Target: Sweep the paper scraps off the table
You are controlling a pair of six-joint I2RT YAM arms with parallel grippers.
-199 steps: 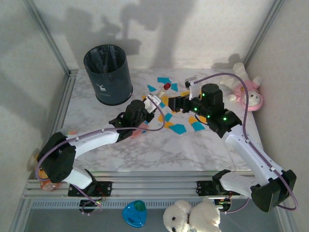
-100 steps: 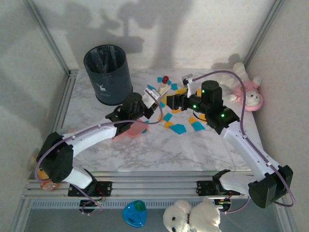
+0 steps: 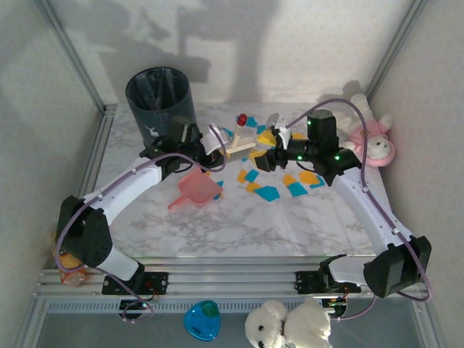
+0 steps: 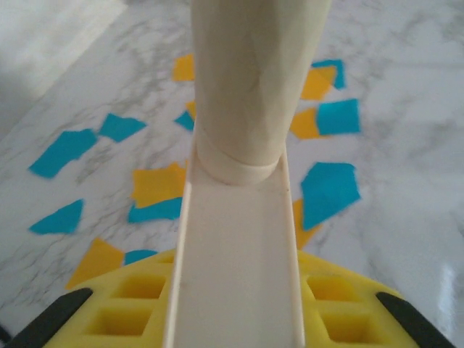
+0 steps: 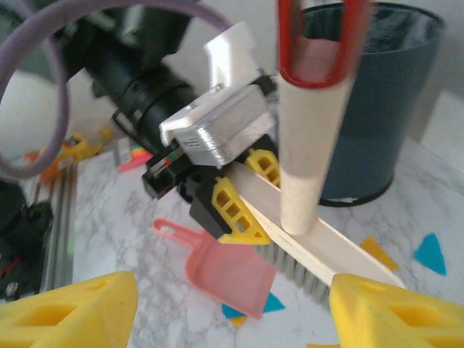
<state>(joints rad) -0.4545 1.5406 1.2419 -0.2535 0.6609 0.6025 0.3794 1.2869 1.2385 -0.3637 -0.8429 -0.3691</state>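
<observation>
While my left gripper (image 5: 243, 192) is clenched on the brush (image 3: 239, 150) and my right gripper (image 3: 264, 159) hangs released beside it, I judge sweeping hardly started: the paper scraps (image 3: 267, 193) lie scattered across the table (image 3: 239, 232), the pink dustpan (image 3: 197, 190) apparently empty.

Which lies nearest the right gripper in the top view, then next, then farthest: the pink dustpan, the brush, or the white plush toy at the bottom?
From the right gripper:
1. The brush, just to its left.
2. The pink dustpan, farther left and toward the near edge.
3. The white plush toy, far off at the bottom of the view.
</observation>
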